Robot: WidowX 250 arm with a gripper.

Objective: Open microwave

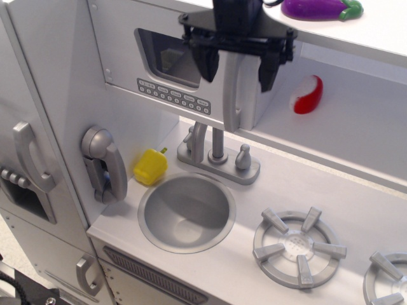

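The microwave [127,47] is a light grey box at the upper left with a dark rounded window [166,56], a row of small oval buttons [173,96] and a vertical silver handle [232,89]. Its door looks flush with the box. My black gripper [236,71] is open and hangs in front of the handle's upper part. One finger [207,63] is left of the handle and the other [267,70] is right of it. The handle's top is hidden behind the gripper. I cannot tell whether the fingers touch the handle.
Below are a faucet [217,149], a round sink [186,212], a yellow toy [150,167], a grey wall phone [103,164] and two burners [299,246]. A red toy [308,94] lies in the shelf at right, a purple eggplant [321,7] on top. Cabinet handles [28,155] stand at left.
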